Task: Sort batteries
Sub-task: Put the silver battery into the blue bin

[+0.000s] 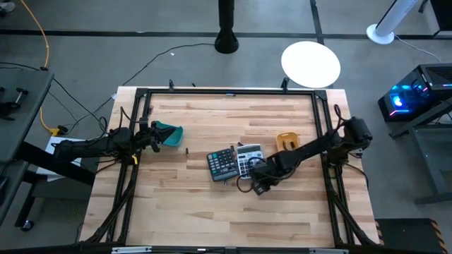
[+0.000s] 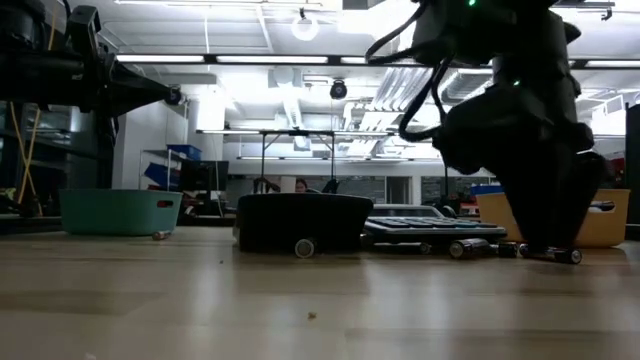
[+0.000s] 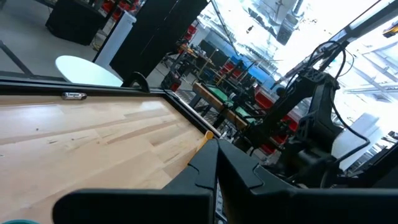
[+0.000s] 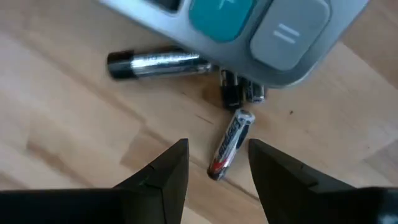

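Two fingers of the right gripper (image 4: 217, 165) stand spread apart with nothing held, and a silvery battery (image 4: 229, 144) with a red end lies on the wooden table (image 1: 212, 204) just ahead of the gap between them. It lies roughly along the line of the fingers, so the gripper would, I judge, do well to lower straight down until the fingers flank its middle, then close squarely across the cylinder so it cannot roll or squirt out. Just beyond that battery a short dark one (image 4: 239, 92) is half tucked under the edge of the grey calculator (image 4: 249, 37), and a longer battery (image 4: 158, 64) lies off to one side of it; keeping clear of the calculator's edge matters. The dark calculator (image 1: 221, 164) sits on the far side of the grey one.

The yellow tray (image 1: 287, 141) sits near this arm, behind the gripper; I cannot tell what it holds. The left gripper (image 1: 152, 135) waits well away, touching or just over the teal tray (image 1: 169, 134), whose contents are hidden, and its fingers are closed. One stray battery (image 1: 187, 151) lies just beside that tray.
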Motion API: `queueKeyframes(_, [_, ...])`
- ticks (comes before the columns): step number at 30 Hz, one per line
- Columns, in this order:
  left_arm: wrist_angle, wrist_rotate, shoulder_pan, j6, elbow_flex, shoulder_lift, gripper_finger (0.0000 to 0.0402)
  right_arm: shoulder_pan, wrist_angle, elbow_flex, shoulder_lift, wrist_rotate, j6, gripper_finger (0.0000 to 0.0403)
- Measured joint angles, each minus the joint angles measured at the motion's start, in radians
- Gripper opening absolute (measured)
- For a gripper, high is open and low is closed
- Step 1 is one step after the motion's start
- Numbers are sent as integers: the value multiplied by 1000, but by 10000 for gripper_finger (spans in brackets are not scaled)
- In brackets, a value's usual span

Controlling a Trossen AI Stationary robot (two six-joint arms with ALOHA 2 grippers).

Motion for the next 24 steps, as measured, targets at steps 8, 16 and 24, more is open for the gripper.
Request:
queueKeyframes(8, [0,0,0,0,0,0,1,-9,-80,30,14,23,18,24])
queueKeyframes(16, [0,0,0,0,0,0,1,-123,-180,339,-69,93,-313,7])
queueKeyframes(24, [0,-1,0,0,0,0,1,-325,81,557,98,110,-630,3])
